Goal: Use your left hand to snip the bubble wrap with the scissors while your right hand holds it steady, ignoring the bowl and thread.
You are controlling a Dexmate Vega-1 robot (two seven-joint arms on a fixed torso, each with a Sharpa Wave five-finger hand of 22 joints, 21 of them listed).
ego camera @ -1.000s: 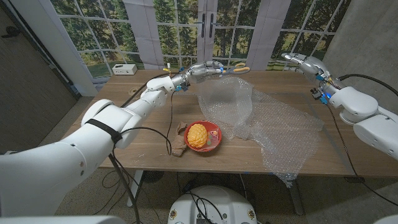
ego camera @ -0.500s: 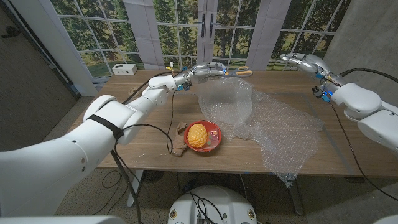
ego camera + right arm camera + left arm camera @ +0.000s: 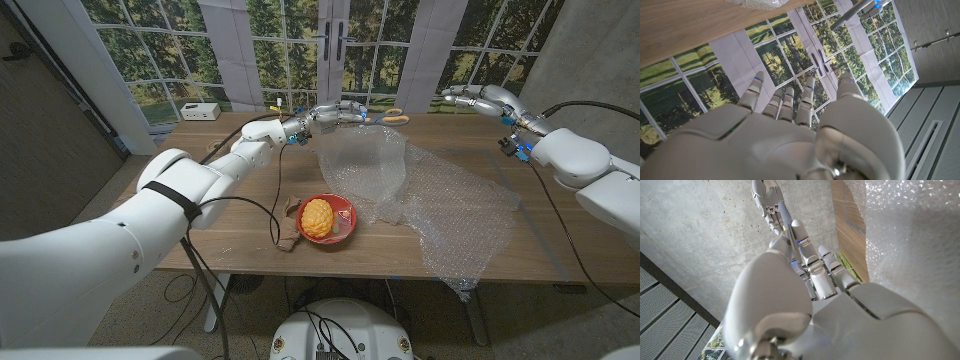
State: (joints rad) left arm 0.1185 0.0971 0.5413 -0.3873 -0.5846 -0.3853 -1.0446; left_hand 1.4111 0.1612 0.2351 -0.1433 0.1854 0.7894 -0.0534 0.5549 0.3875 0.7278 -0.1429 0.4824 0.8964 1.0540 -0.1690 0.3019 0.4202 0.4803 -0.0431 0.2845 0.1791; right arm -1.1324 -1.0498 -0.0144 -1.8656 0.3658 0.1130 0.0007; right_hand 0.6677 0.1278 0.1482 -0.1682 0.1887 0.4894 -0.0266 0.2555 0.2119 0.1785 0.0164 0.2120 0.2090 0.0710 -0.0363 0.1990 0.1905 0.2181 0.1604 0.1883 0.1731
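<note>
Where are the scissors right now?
In the head view the scissors are held in the left hand above the table, near the middle, just beyond the bubble wrap and reaching a little ahead of the left hand's fingertips.

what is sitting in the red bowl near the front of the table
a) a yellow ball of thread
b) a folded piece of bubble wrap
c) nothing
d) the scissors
a: in the head view the red bowl holds a yellow ball of thread, with the bubble wrap spread beside it on the table.
</note>
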